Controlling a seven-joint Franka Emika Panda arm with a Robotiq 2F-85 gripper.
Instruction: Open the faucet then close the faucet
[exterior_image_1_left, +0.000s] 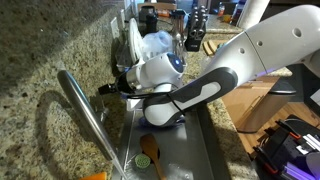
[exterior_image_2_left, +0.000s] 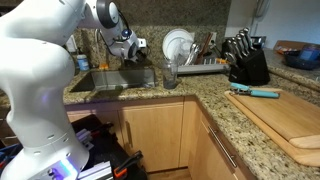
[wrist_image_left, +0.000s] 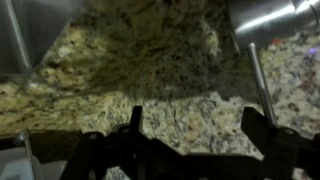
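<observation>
The faucet (exterior_image_1_left: 88, 120) is a long silver tube that runs diagonally across the near left of an exterior view, beside the sink (exterior_image_1_left: 185, 150). My gripper (exterior_image_1_left: 106, 88) is open and empty, just past the spout's upper end, pointing at the granite. In the wrist view the two dark fingers (wrist_image_left: 195, 125) frame bare speckled granite, with nothing between them. A thin silver rod (wrist_image_left: 258, 75) stands just beyond the right finger, and I cannot tell whether it is the lever. In an exterior view the gripper (exterior_image_2_left: 135, 45) hovers over the granite beside the sink (exterior_image_2_left: 115, 78).
A dish rack (exterior_image_2_left: 200, 67) with a white plate (exterior_image_2_left: 178, 45) stands behind the sink, with a glass (exterior_image_2_left: 170, 72) in front of it. A knife block (exterior_image_2_left: 245, 60), a teal-handled tool (exterior_image_2_left: 255, 92) and a wooden cutting board (exterior_image_2_left: 290, 115) lie further along the counter.
</observation>
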